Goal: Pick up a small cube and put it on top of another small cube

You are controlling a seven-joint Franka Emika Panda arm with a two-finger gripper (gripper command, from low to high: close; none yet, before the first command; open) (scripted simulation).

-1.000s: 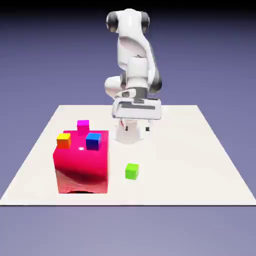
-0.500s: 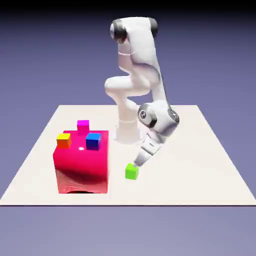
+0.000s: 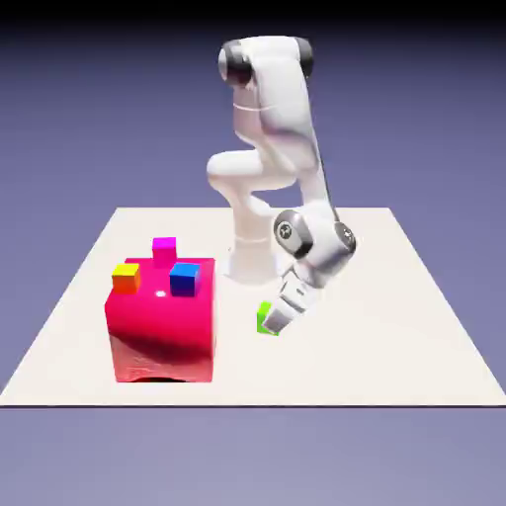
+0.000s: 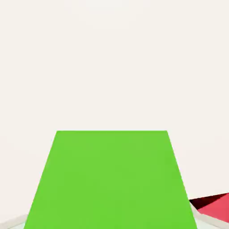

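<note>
Green cube (image 3: 263, 317) sits clamped between the claw's (image 3: 277, 324) fingers, large in the hand view, near the red block (image 3: 163, 326). On that block rest three more cubes: orange (image 3: 126, 279), blue (image 3: 185, 280) and magenta (image 3: 165, 249).
</note>
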